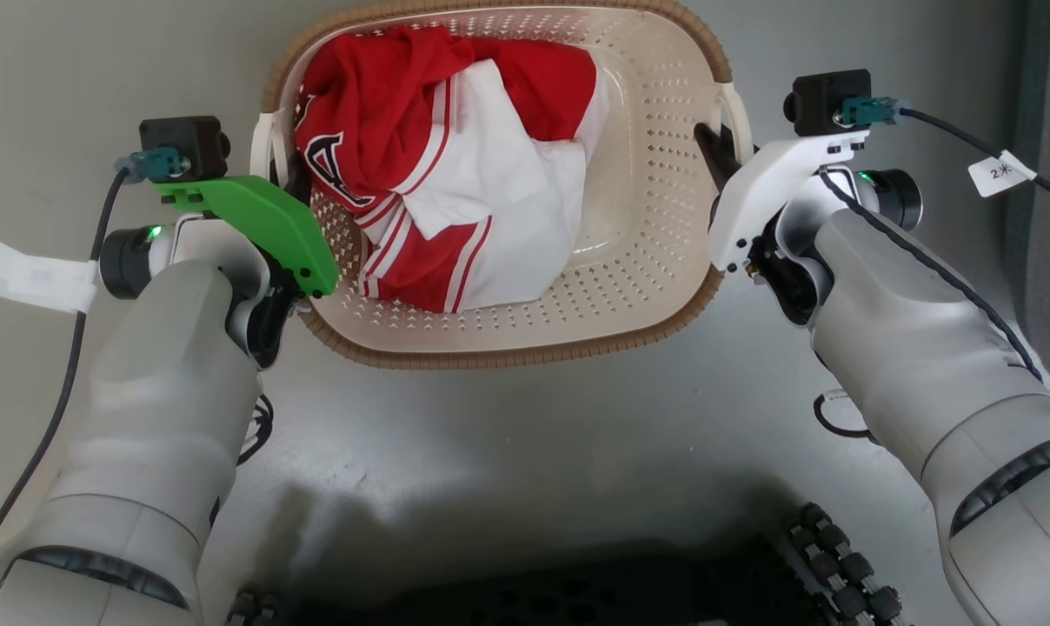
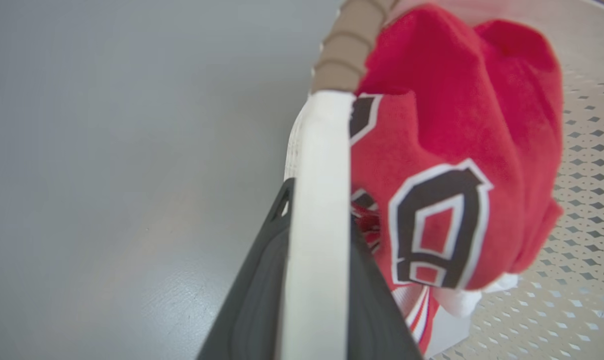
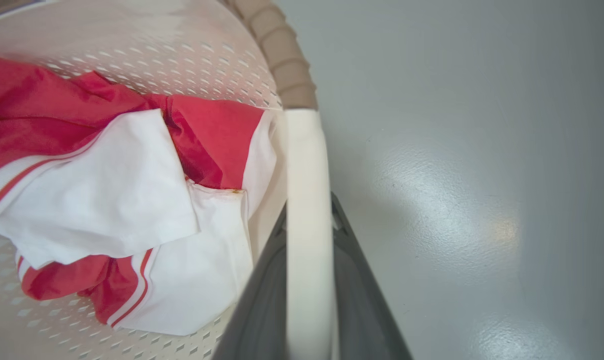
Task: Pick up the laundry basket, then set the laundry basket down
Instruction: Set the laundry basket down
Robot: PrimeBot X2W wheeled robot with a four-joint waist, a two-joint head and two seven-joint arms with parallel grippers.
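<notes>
The laundry basket (image 1: 655,217) is cream-white and perforated with a brown woven-look rim, and it lies between my two arms on the grey floor. A red and white jersey (image 1: 438,165) fills its left half. My left gripper (image 1: 292,183) is shut on the basket's left white handle (image 2: 322,150), which runs between the two dark fingers (image 2: 252,300). My right gripper (image 1: 718,149) is shut on the right white handle (image 3: 304,150) in the same way. I cannot tell whether the basket is touching the floor.
My dark wheeled base (image 1: 577,591) lies along the near edge under the arms. A dark upright surface (image 1: 1046,174) stands at the far right. Cables trail from both wrists, one with a white tag (image 1: 999,172). Grey floor (image 1: 525,435) surrounds the basket.
</notes>
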